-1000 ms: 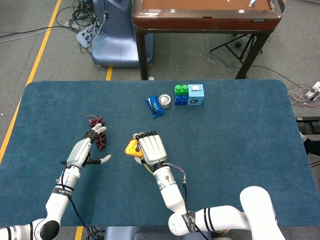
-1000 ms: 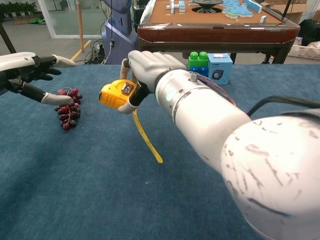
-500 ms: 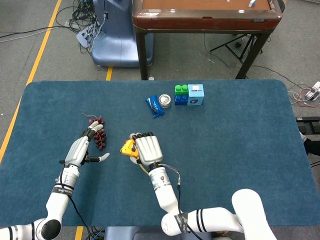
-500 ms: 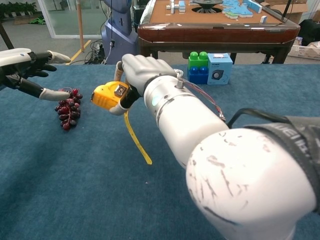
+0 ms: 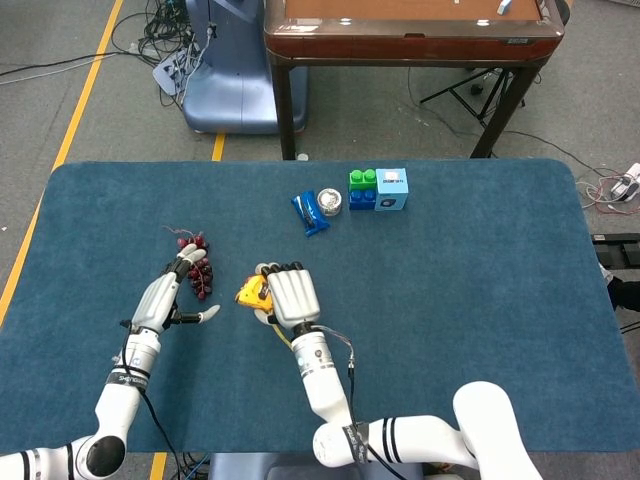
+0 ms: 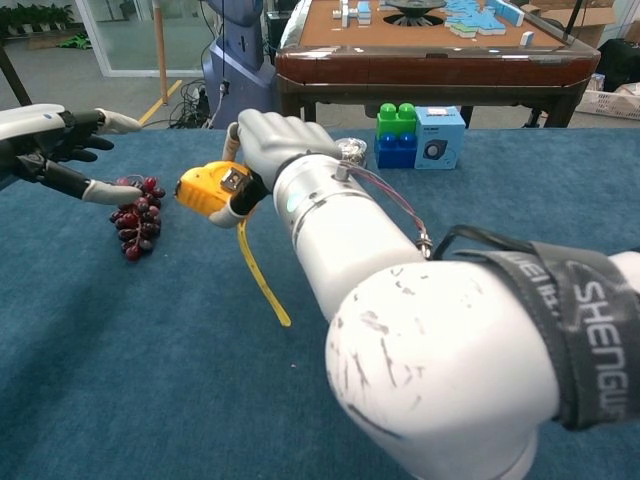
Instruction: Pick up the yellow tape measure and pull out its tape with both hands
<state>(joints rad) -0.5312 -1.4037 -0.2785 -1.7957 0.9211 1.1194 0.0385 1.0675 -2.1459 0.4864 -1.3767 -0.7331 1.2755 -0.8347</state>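
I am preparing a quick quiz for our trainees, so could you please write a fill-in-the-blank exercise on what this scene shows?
1. The yellow tape measure is held by the robot's ____ hand.
2. A strip of yellow tape hangs ____ from the case.
3. The left hand is beside a bunch of dark red ____.
4. The green and blue toy blocks stand next to a light blue ____.

Missing words: right; down; grapes; cube

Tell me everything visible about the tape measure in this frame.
The tape measure is a yellow, plastic-looking case with a small dark patch on its upper face. The right hand grips it from the side, lifted off the blue table. A yellow strip hangs from its underside, slanting down toward the table. The left hand is apart from it, near the grapes.
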